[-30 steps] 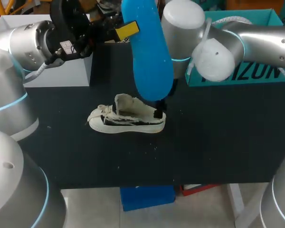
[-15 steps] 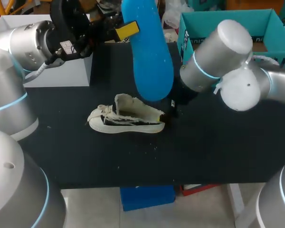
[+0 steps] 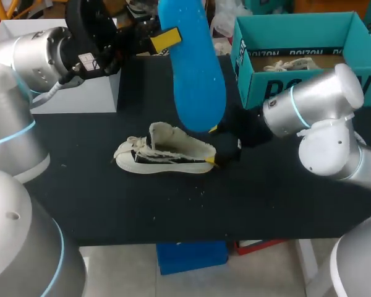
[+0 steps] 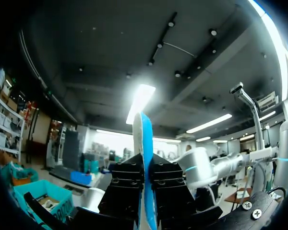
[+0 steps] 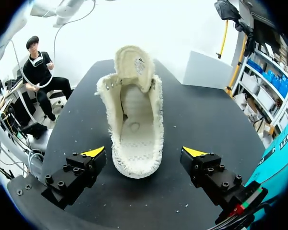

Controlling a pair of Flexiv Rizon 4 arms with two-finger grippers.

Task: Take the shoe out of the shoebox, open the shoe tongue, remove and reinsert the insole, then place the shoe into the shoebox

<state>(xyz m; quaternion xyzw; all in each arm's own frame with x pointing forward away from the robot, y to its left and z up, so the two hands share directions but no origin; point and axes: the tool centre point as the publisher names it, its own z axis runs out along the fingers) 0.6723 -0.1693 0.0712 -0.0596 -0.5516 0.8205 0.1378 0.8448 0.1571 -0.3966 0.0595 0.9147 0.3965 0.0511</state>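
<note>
– Where is the shoe [image 3: 165, 154], and what does it look like?

– It stands on its sole near the middle of the dark tabletop [image 3: 284, 198], toe toward the left edge and heel toward the right. It is a low cream sneaker of woven cloth with frayed, fuzzy edges, a smooth white rubber sole and a dark band along the side. Loose laces lie bunched at the toe. The tongue is pulled up, and the right wrist view shows a pale, finely dotted floor inside.

– And the robot's right tool [image 3: 216, 146]?

– It sits low at the heel with its fingers spread wide. One yellow tip stands on each side of the heel, and neither touches the cloth.

– What about the insole [image 3: 195, 68]?

– It is a long, rounded slab, bright blue on one face and white on the other. The left tool [image 4: 146, 187] pinches it tightly near one end and holds it up over the far edge of the tabletop.

– The shoebox [image 3: 297, 93]?

– It is teal cardboard, open-topped, at the far right corner, well apart from the shoe. A plain white box [image 3: 80, 93] sits at the far left corner.
</note>
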